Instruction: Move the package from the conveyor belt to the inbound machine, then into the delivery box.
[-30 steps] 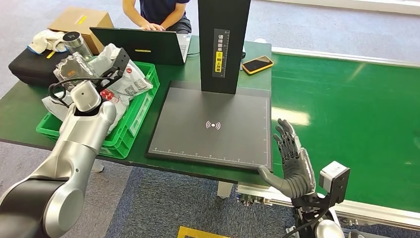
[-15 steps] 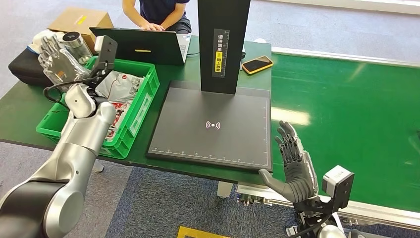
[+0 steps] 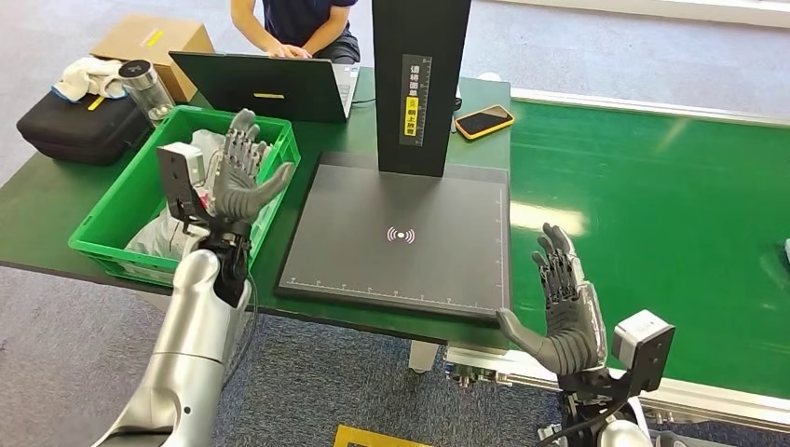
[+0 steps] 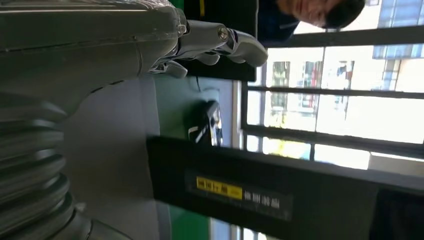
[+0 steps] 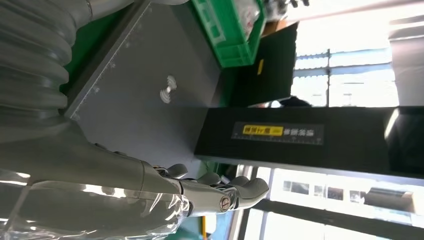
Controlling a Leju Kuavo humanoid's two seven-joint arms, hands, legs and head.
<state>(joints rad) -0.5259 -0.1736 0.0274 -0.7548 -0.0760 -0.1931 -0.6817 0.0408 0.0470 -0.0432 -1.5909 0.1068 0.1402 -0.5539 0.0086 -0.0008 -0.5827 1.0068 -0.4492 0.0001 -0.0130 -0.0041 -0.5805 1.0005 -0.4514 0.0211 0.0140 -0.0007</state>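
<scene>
Head view: left hand (image 3: 238,172) raised over green delivery box (image 3: 110,214), fingers (image 3: 244,130) spread wide, holding nothing; white package (image 3: 160,233) lies in the box. Right hand (image 3: 564,312) fingers wide too, beside inbound machine (image 3: 401,233). Left wrist view: phone (image 4: 212,122) probably on desk (image 4: 172,105). Right wrist view: machine pad, box.

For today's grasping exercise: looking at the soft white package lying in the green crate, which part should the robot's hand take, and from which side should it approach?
Judging from the head view, come from above: the green crate walls block the sides. Take the crumpled upper surface of the white package, since the limp plastic should bunch between the fingers. The left hand, open over the crate, partly hides the package, so its best fold cannot be picked out.
</scene>
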